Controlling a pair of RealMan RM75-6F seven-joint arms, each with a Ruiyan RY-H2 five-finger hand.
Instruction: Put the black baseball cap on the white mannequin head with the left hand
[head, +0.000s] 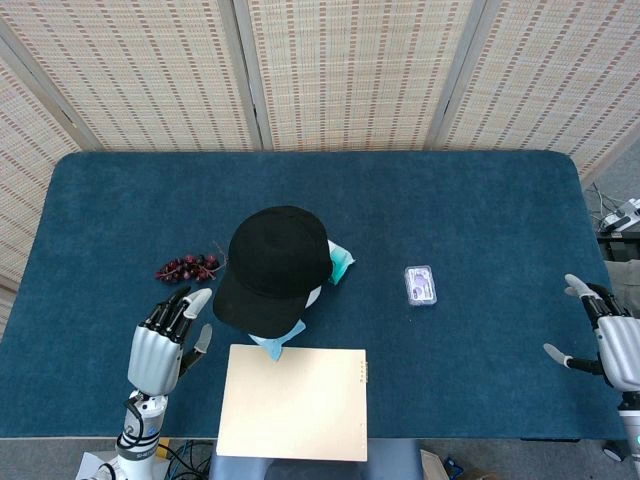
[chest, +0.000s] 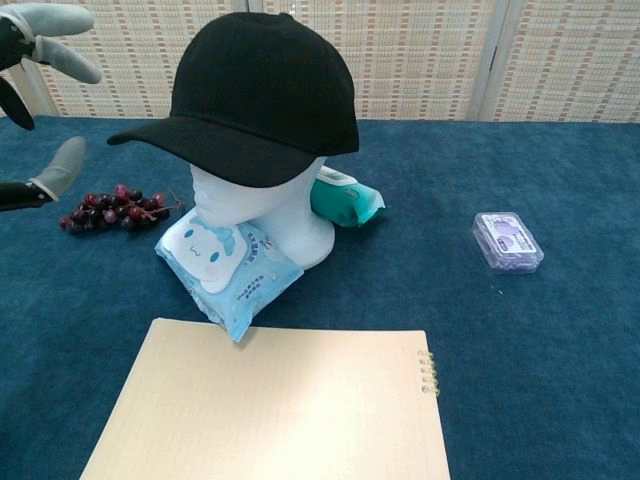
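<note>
The black baseball cap (head: 277, 262) (chest: 262, 95) sits on the white mannequin head (chest: 258, 205), its brim low over the face and pointing left in the chest view. My left hand (head: 160, 343) (chest: 40, 60) hangs to the left of the brim, apart from it, fingers spread and holding nothing. My right hand (head: 612, 340) is at the table's far right edge, fingers apart and empty; the chest view does not show it.
A bunch of dark grapes (head: 187, 269) (chest: 110, 208) lies left of the mannequin. A blue wipes pack (chest: 226, 265) and a teal pack (chest: 346, 201) lie at its base. A tan spiral notebook (head: 294, 401) lies at the front edge, a small purple box (head: 420, 285) to the right.
</note>
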